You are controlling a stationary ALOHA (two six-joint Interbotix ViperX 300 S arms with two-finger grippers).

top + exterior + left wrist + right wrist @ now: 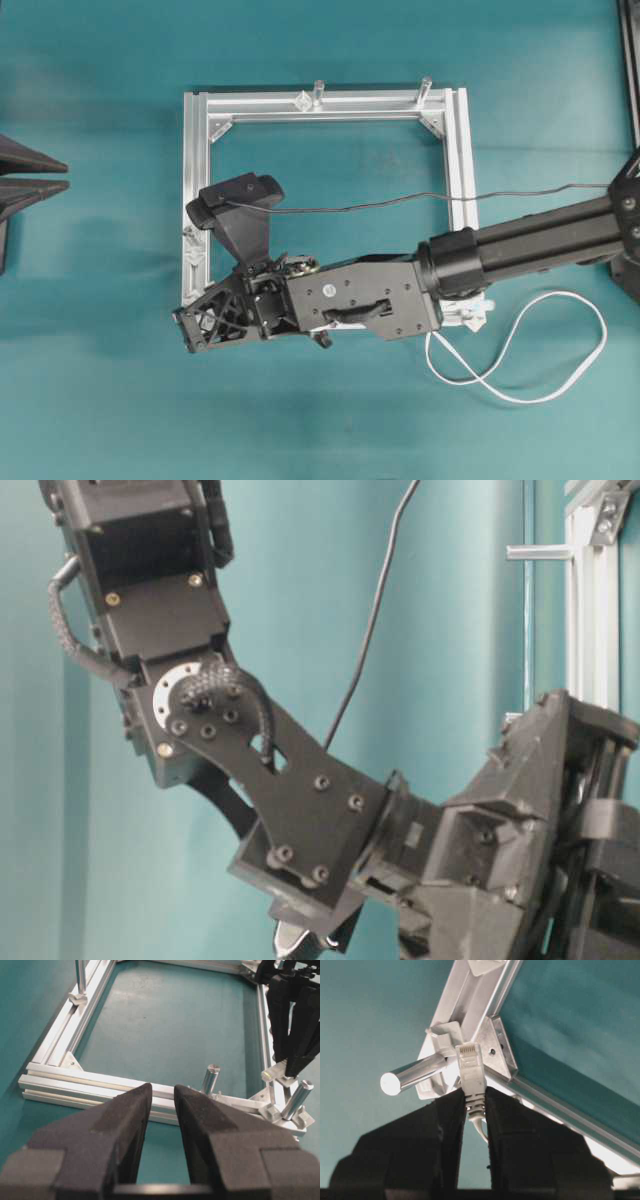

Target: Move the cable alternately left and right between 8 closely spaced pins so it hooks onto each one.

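My right gripper (474, 1092) is shut on the cable's whitish plug (471, 1067). It holds the plug nearly flat against the frame's corner bracket, beside a metal post (415, 1074). From overhead, the right gripper (195, 328) has reached across to the frame's lower-left corner. The white cable (530, 402) trails out from under the arm and loops on the table at lower right. A few pins (192, 248) show on the left rail just above the gripper; the others are hidden by the arm. My left gripper (162, 1091) is open and empty, short of the frame rail. Overhead, the left gripper (66, 175) sits at the far left edge.
The square aluminium frame (455, 150) lies mid-table with two upright posts (318, 92) on its far rail. A thin black wire (400, 203) spans the frame's opening. In the table-level view the right arm (300, 820) fills the foreground beside a frame rail (585, 630).
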